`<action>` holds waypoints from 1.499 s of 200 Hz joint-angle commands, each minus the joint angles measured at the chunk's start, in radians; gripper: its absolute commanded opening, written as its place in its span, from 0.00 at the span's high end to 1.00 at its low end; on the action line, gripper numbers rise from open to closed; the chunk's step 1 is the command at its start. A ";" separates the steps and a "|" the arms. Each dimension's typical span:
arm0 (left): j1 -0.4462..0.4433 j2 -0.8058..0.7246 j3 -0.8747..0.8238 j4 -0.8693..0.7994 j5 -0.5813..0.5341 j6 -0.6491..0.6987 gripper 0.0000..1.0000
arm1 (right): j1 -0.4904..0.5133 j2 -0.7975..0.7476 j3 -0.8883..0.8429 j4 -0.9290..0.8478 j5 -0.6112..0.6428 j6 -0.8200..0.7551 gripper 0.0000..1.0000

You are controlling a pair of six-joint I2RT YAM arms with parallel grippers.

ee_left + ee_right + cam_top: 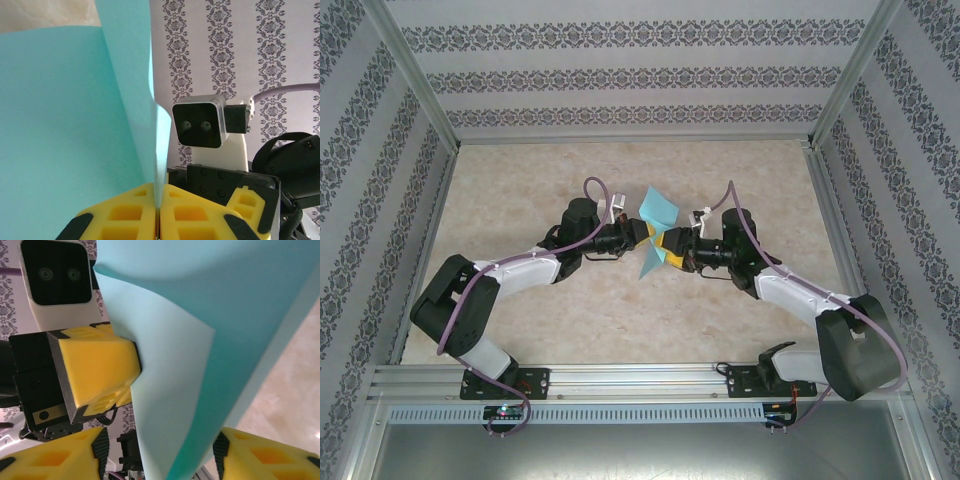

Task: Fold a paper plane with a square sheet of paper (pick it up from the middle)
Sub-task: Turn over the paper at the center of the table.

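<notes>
The light-cyan sheet of paper point(657, 208) is held up above the table between the two arms. It is folded, with flaps spreading above and below like the wings of a paper plane. My left gripper point(157, 194) is shut on the paper point(65, 125); its yellow fingers pinch the folded edge. My right gripper point(160, 445) is open, its yellow fingers point(55, 460) standing wide on either side of the hanging paper point(200, 365) without pressing it. In the top view the left gripper point(642, 236) and right gripper point(670, 246) face each other tip to tip.
The beige marbled table point(620, 320) lies under both arms, with patterned walls point(620, 75) on three sides and a metal rail point(640, 380) at the near edge. The left gripper's yellow fingers point(97, 370) and wrist camera point(55, 272) sit very close to my right gripper.
</notes>
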 commanded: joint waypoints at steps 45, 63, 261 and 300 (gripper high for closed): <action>-0.010 -0.015 0.001 0.054 0.006 0.002 0.87 | -0.003 -0.001 0.007 0.053 0.016 0.053 0.69; -0.010 -0.022 0.001 0.026 -0.002 0.016 0.86 | -0.004 -0.006 0.003 0.047 0.017 0.052 0.75; 0.056 -0.174 0.075 -0.463 0.010 0.312 0.25 | 0.027 -0.043 0.411 -1.242 0.734 -0.757 1.00; 0.100 -0.255 0.010 -0.526 0.011 0.334 0.23 | 0.139 0.050 0.537 -1.470 1.114 -0.787 1.00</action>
